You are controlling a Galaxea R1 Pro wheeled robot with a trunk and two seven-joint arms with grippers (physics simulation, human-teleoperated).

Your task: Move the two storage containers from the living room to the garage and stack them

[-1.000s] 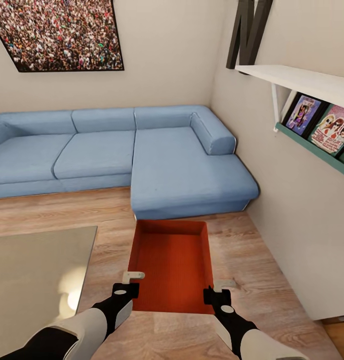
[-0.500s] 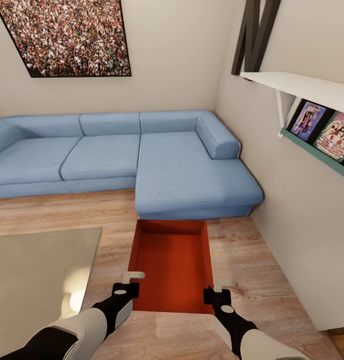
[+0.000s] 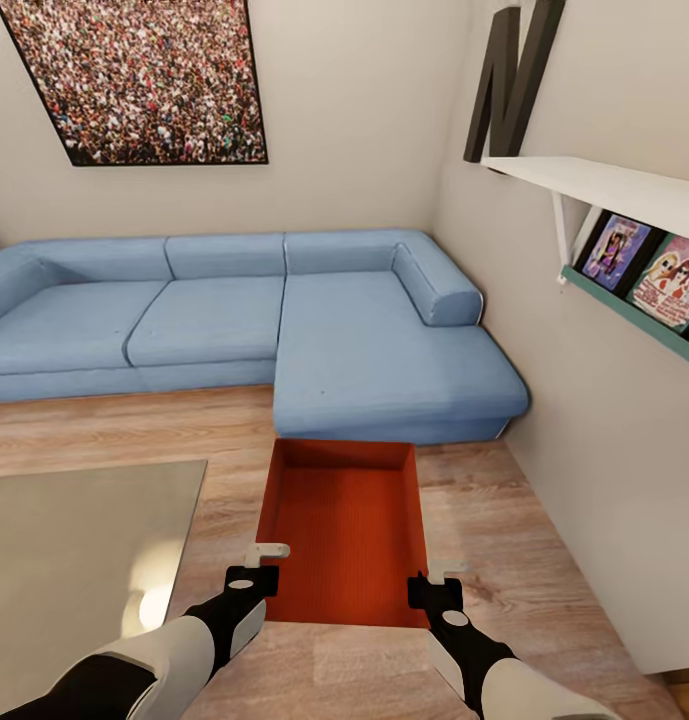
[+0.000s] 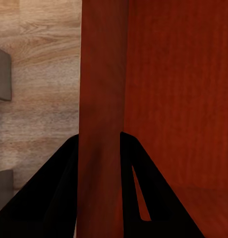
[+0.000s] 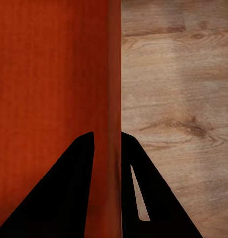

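Note:
One red-orange storage container, open-topped, hangs in front of me over the living room's wood planks, just short of the blue sofa. My left gripper is shut on its left wall near the close corner; in the left wrist view the black fingers clamp that wall from both sides. My right gripper is shut on the right wall near its close corner, and the right wrist view shows the fingers pinching the thin red wall. The garage is out of view.
A blue corner sofa stands straight ahead against the back wall. A glass-topped table sits at the lower left. On the right a white wall carries a shelf and a rack of pictures. Bare wood floor lies beside the container.
The whole head view has shifted: sofa, picture and shelf sit lower and slightly further right in frame, so the camera moved. The container and both grippers hold the same place in view.

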